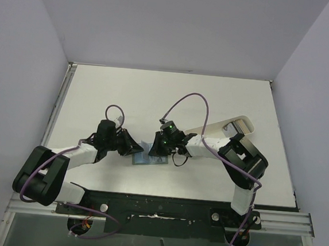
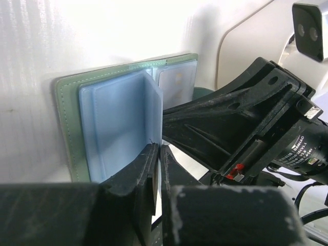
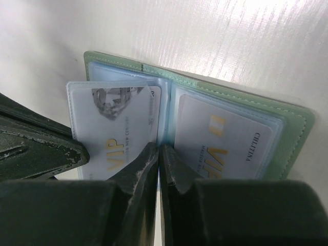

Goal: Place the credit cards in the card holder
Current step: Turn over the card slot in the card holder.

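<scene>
So the card holder [image 1: 150, 160] is lying open on the white surface [image 1: 127, 91], pretty much dead centre of the top view, green cover down and pale blue sleeves facing up. Two credit cards [image 3: 115, 128] are tucked in, both pale with gold VIP lettering. In the right wrist view one sits in the sleeve left of the fold and one in the sleeve right of it. The left claw [image 2: 158, 149] is pinched shut on one blue sleeve leaf, which stands upright. The right claw [image 3: 159, 149] is closed too, with a thin blue leaf edge running between its fingers at the fold. A long white tray [image 1: 242, 123] sits at the right of the top view, and I can't make out what's in it.
</scene>
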Controlling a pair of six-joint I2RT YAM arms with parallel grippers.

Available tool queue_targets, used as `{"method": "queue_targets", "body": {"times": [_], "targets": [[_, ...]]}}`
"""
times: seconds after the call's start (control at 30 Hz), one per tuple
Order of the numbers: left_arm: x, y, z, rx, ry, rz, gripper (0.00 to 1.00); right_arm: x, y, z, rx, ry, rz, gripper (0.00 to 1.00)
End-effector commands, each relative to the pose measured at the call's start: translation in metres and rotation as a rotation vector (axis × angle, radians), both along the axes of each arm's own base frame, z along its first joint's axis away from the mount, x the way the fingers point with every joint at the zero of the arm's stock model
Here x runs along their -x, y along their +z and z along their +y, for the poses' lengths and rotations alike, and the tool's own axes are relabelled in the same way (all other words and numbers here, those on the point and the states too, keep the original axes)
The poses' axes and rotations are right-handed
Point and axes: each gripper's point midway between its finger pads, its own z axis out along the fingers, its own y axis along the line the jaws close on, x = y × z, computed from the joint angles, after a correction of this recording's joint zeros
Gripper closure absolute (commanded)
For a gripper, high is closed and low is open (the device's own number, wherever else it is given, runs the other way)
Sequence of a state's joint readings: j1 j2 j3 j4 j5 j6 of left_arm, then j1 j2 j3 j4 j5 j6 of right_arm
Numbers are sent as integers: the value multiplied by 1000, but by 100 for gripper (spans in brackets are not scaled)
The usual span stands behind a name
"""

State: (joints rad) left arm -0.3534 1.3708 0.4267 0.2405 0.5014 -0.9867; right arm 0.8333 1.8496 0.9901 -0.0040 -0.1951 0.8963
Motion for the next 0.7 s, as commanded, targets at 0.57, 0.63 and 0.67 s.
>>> {"method": "queue_targets", "body": {"times": [0.57,0.63,0.67], "targets": [[-8,23,36,-351,-105,-41,100,1,53,-42,38,-18,-157,53],[-8,18,39,-391,-129,-22,100,-4,60,-52,65,-32,-196,52],[-9,17,40,-401,-136,-14,100,-6,63,-57,76,-38,-212,51]]}}
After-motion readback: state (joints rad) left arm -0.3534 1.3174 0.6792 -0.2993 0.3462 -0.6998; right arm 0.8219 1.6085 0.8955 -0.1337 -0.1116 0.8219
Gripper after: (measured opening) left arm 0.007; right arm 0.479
